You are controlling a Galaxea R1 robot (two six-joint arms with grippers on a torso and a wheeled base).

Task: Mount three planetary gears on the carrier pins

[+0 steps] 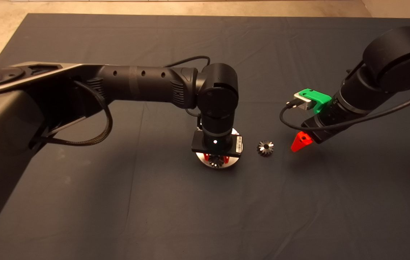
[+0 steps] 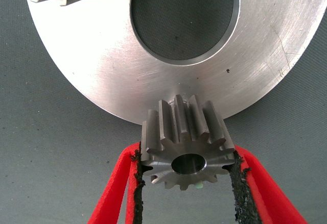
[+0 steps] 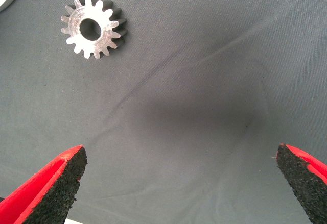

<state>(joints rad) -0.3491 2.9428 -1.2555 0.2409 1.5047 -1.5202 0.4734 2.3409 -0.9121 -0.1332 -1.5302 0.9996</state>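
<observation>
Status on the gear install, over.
Left gripper shut on small silvery toothed gear over shiny round plate. Right gripper open, near loose gear. Nothing blocking.

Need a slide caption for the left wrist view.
Left gripper holds a planetary gear at the rim of the round plate.

- The round plate (image 1: 217, 164) lies mid-mat (image 1: 118, 202), under the left gripper (image 2: 186, 175).
- One gear (image 2: 186, 145) sits on the plate's near rim.
- Another gear (image 1: 265, 148) lies just right of the plate, with the right gripper (image 1: 300, 141) beyond it.

Bare mat (image 1: 335, 187) surrounds the loose gear (image 1: 265, 148).
</observation>
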